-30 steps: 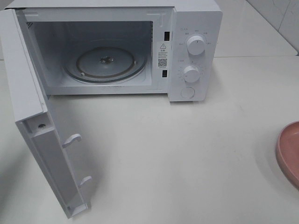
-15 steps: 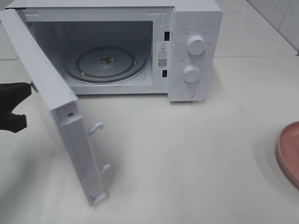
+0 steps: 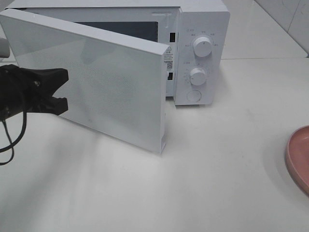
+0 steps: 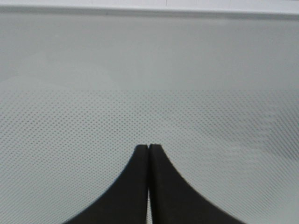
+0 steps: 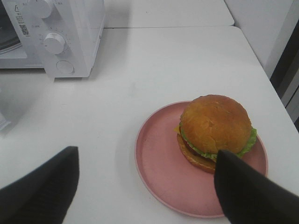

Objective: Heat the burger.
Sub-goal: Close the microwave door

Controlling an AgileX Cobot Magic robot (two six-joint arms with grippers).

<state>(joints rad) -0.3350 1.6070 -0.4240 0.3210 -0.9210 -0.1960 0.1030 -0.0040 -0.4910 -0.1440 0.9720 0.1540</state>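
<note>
Oddly, the closed left hand [image 3: 60,91] presses the white microwave's door [image 3: 111,92] while the golden-bunned burger [image 5: 216,132] waits outside; the wide-open right hand [image 5: 145,186] is not loading it.

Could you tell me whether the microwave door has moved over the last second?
Yes. The microwave door has swung from wide open toward the control panel, now nearly covering the cavity, the shut left gripper against it.
</note>
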